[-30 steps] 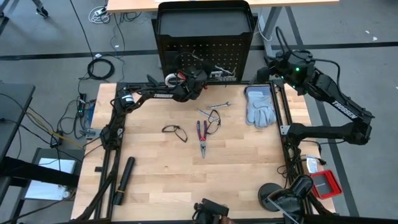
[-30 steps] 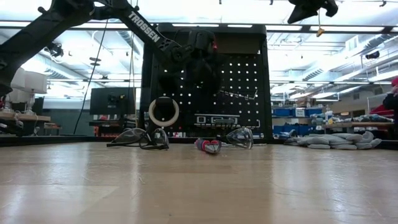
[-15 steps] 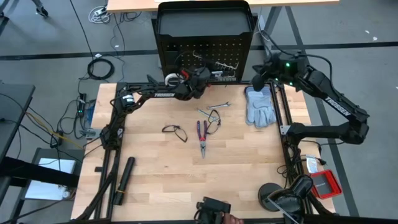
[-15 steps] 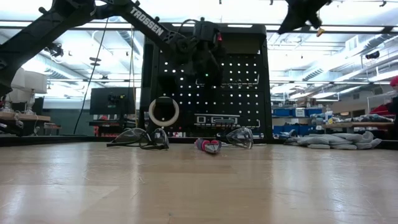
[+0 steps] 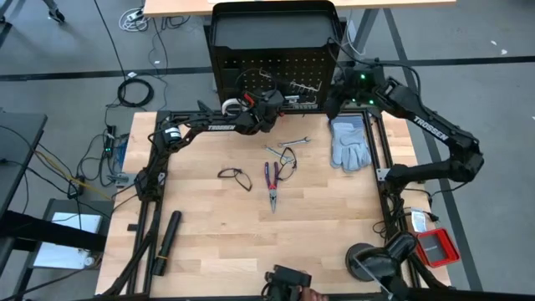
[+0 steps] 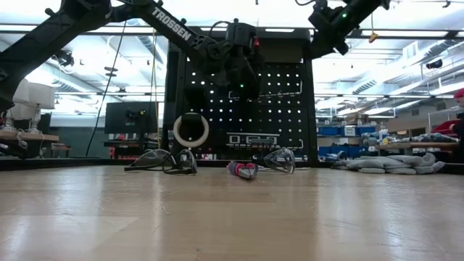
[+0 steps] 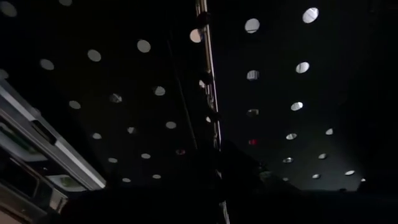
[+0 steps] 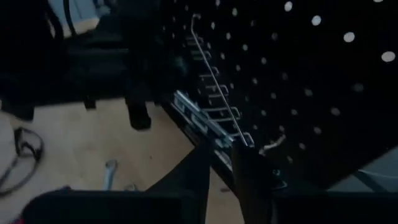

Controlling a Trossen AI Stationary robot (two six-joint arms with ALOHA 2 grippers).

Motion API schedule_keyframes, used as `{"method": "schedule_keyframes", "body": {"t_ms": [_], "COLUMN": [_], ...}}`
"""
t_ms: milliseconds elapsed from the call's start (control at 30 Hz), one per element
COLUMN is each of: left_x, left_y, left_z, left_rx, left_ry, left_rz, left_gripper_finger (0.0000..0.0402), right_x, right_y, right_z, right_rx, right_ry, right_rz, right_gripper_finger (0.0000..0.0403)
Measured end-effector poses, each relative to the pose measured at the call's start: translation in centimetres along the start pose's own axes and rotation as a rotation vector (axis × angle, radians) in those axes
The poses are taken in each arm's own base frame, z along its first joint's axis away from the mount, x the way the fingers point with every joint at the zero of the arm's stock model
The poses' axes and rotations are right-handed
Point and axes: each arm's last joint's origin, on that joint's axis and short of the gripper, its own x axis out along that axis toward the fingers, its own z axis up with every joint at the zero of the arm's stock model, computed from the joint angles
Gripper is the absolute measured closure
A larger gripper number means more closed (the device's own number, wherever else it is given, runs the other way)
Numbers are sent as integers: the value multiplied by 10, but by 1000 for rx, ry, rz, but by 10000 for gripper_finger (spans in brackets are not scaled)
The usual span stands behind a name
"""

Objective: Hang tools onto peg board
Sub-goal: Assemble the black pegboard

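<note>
The left gripper point(image 5: 255, 107) was pressed against the peg board point(image 5: 276, 71), fingers clenched; whether it gripped anything was hidden in its dark wrist view. The right gripper point(image 5: 333, 99) hung by the board's edge (finger spacing hard to judge). The pliers point(image 5: 272, 182), two glasses point(image 5: 235, 176) and wrench point(image 5: 294, 143) lay on the table point(image 5: 209, 242); the tape ring point(image 6: 191, 130) hung on the board.

Black peg board point(image 5: 276, 58) upright; pliers point(image 5: 272, 186), glasses point(image 5: 235, 176), wrench point(image 5: 294, 142) on table.
</note>
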Motion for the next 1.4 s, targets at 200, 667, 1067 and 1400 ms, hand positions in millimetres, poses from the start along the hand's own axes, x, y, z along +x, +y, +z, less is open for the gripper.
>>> {"method": "schedule_keyframes", "body": {"t_ms": [200, 667, 1067, 1400], "left_x": [0, 1, 8, 17], "left_y": [-2, -3, -4, -7], "left_z": [0, -1, 3, 11], "left_rx": [-17, 114, 332, 420], "left_ry": [12, 69, 170, 242], "left_rz": [-16, -21, -60, -104], "left_gripper_finger": [396, 395, 372, 344], "right_x": [-27, -34, 16, 58], "right_y": [3, 48, 70, 68], "right_z": [7, 57, -8, -93], "right_rx": [45, 137, 245, 460], "right_ry": [-80, -208, -337, -447], "right_rz": [-75, -56, -134, -106], "right_gripper_finger": [305, 326, 374, 368]}}
